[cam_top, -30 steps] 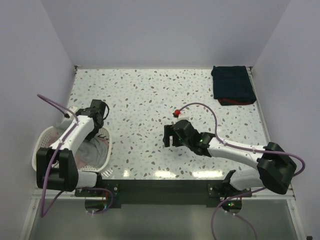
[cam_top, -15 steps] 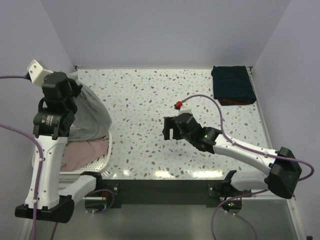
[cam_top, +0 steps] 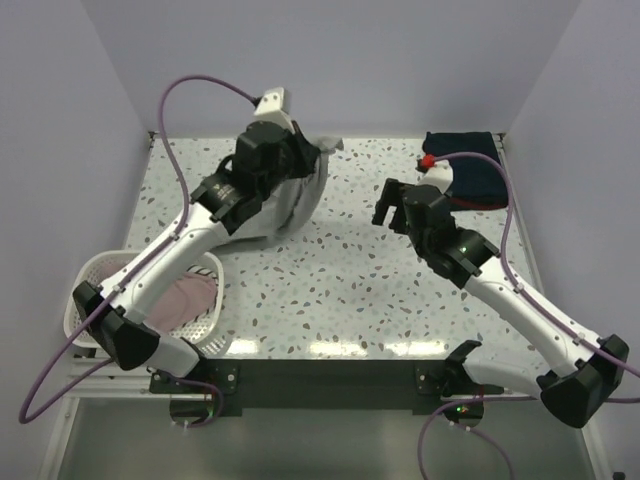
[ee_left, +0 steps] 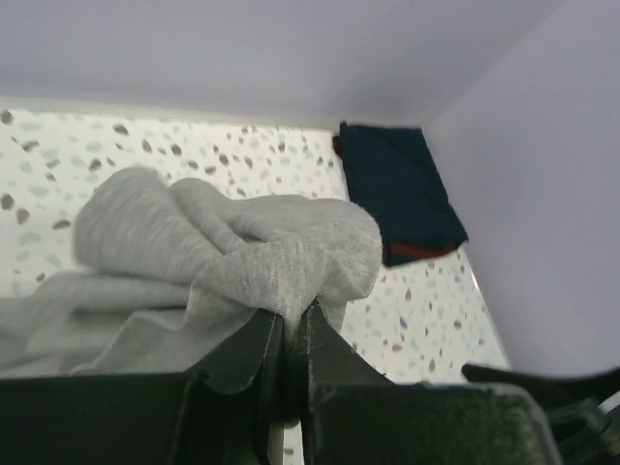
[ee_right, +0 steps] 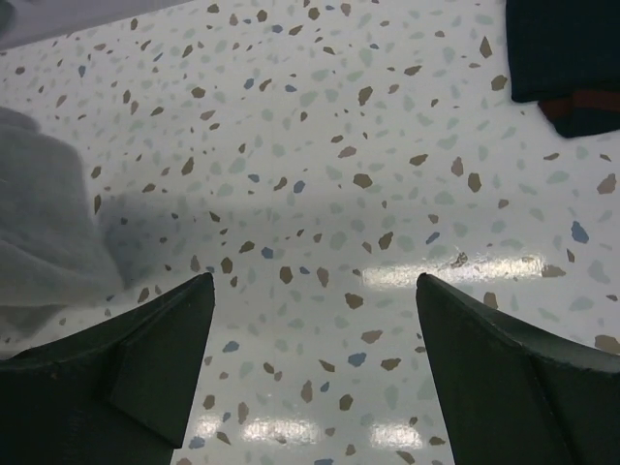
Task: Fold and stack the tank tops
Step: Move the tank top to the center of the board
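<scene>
Bright, even light from above. 3 white shiny spots on table [cam_top: 360,300] near front edge. Soft shadow beside grey top [ee_right: 39,228]. Close things blurry in wrist views.

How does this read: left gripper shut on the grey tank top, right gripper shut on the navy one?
One error: the right gripper is open and empty, per the right wrist view. The left gripper is shut on the grey tank top.

Soft grey knit top [ee_left: 242,252], glossy speckled table [ee_right: 339,145]
</scene>
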Available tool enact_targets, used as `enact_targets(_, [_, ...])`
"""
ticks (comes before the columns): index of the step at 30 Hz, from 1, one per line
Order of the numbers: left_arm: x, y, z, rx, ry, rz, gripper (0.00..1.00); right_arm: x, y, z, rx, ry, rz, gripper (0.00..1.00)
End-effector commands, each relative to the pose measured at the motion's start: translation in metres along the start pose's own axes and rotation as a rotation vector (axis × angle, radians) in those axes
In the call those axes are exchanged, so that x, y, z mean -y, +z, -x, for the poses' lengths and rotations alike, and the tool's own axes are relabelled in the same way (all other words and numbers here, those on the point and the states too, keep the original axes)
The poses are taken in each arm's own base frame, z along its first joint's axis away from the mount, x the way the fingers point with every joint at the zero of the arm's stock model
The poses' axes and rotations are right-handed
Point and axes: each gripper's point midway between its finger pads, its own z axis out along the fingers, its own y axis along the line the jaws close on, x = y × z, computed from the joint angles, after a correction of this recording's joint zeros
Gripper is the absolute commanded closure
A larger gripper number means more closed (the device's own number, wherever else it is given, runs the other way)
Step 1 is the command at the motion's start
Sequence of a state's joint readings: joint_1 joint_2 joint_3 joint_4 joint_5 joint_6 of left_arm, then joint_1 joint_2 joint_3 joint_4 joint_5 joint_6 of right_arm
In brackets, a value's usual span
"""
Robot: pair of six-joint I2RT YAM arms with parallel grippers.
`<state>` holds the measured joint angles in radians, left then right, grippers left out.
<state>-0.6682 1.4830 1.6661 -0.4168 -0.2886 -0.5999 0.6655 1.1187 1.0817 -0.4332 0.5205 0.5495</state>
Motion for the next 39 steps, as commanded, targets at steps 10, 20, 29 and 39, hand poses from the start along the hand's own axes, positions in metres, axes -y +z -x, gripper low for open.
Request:
enact_targets(10, [0.0, -0.049, -0.266, -0.455, -0.057, -0.331, 0.66, 0.048, 0.012, -0.089, -0.165, -0.052, -0.134, 0.11])
enact_targets(20, [-0.078, -0.088, -0.286, -0.428, -0.072, -0.017, 0.37, 0.028, 0.037, -0.151, -0.332, -0.036, -0.048, 0.15])
enact_targets(29, [-0.107, -0.038, -0.252, -0.361, -0.125, 0.137, 0.39, -0.015, 0.059, -0.162, -0.36, 0.022, 0.065, 0.18])
enact_targets(39, [-0.115, 0.0, -0.285, -0.461, -0.144, 0.119, 0.44, -0.035, 0.085, -0.159, -0.338, 0.063, 0.073, 0.18])
